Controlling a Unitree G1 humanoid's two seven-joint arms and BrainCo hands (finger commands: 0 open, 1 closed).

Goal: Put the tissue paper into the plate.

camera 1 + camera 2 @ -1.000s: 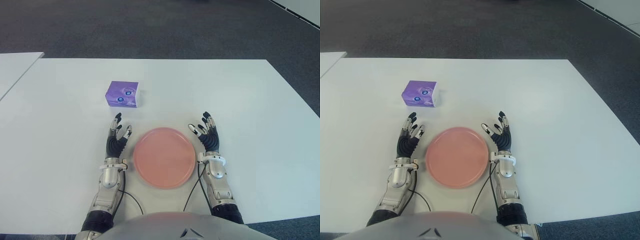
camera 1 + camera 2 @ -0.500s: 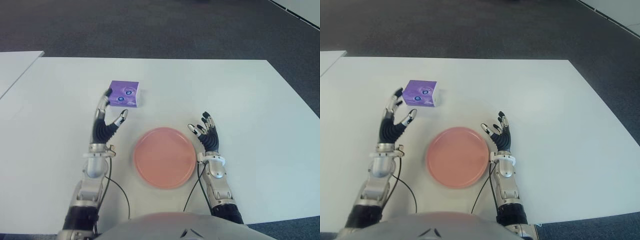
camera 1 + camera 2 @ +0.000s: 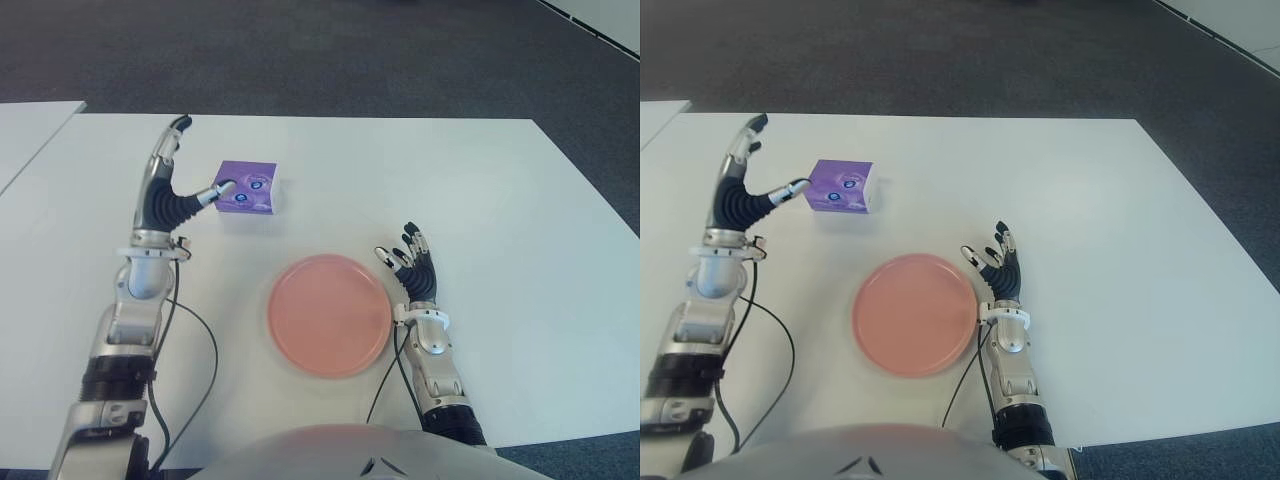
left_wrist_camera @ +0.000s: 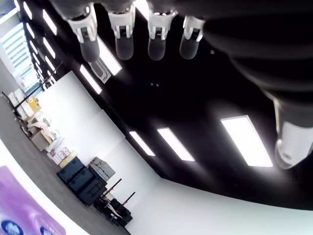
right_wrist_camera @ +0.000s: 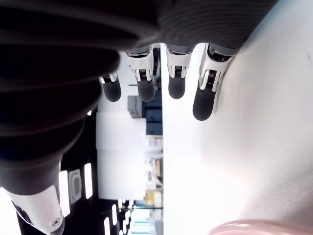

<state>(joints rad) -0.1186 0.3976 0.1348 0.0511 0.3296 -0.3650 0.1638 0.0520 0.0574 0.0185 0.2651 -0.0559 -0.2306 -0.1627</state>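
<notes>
White table (image 3: 480,190), pink plate (image 3: 328,315) bare

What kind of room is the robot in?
Probably an office or lab: a plain white table on dark grey carpet, long ceiling light panels, and stacked boxes and black cases against a far wall.

Tissue box (image 3: 247,189) behind-left of the plate (image 3: 328,314) (both on the table (image 3: 480,190)).
</notes>
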